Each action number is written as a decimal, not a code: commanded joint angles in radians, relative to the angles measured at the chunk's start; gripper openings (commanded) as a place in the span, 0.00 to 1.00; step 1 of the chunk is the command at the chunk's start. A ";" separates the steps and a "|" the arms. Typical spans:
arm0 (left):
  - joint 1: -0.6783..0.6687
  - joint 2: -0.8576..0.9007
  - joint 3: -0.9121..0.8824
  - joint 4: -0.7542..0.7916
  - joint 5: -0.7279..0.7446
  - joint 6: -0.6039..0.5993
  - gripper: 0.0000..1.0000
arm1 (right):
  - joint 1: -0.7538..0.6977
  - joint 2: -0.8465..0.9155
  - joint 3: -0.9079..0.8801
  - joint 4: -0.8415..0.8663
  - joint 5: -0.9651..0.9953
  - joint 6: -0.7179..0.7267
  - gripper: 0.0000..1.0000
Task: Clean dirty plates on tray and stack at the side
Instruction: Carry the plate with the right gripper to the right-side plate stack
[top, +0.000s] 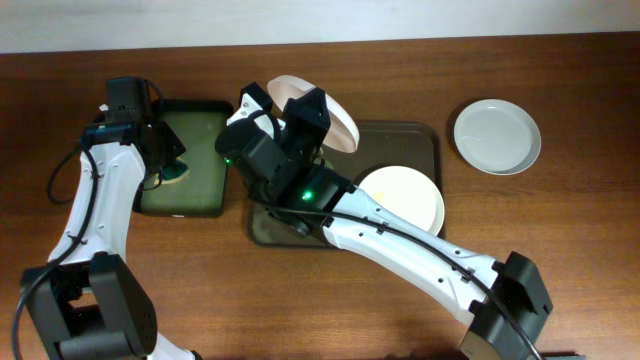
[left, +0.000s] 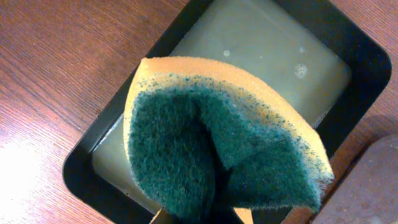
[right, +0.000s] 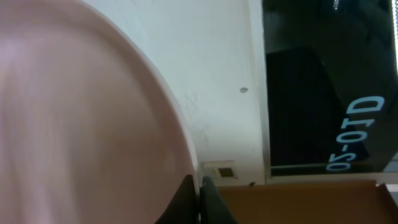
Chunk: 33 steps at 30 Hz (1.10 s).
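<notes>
- White with a pinkish cast in this light, the raised plate (top: 338, 122) is tilted up on edge over the far left corner of the brown tray (top: 400, 145), lifted off its floor.
- Your right gripper (right: 200, 198) has that plate by the rim. At the bottom of the right wrist view the two fingers are closed down to the thickness of the rim, one on each face.
- Your second plate (top: 405, 195) lies flat in the right half of the tray, and its inside is white with a small yellow smear.
- Your third plate (top: 497, 136) lies flat on the wooden table (top: 560, 240), off to the right of the tray and apart from it.
- Your left gripper (top: 168, 160) is pinched on a sponge (left: 217, 143). The sponge is folded over, with its green scouring face towards the wrist camera and yellow foam along the edge. It hides most of the fingers, but they are clamped on the fold.
- You have the sponge over the left side of the small black tray (left: 348, 43), which holds a pale cloudy liquid (left: 261, 43) with a few bubbles. The sponge is held clear above the liquid.
- That small tray sits just beside the brown tray, on its left.
</notes>
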 joint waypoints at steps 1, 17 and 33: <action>0.002 -0.002 -0.010 0.003 0.011 -0.004 0.00 | -0.005 -0.009 0.011 0.003 0.056 0.101 0.04; 0.001 -0.002 -0.010 0.002 0.036 0.018 0.00 | -0.314 -0.110 -0.008 -0.285 -0.474 0.811 0.04; 0.001 -0.002 -0.010 -0.001 0.037 0.018 0.00 | -1.234 -0.037 -0.037 -0.476 -1.253 1.114 0.04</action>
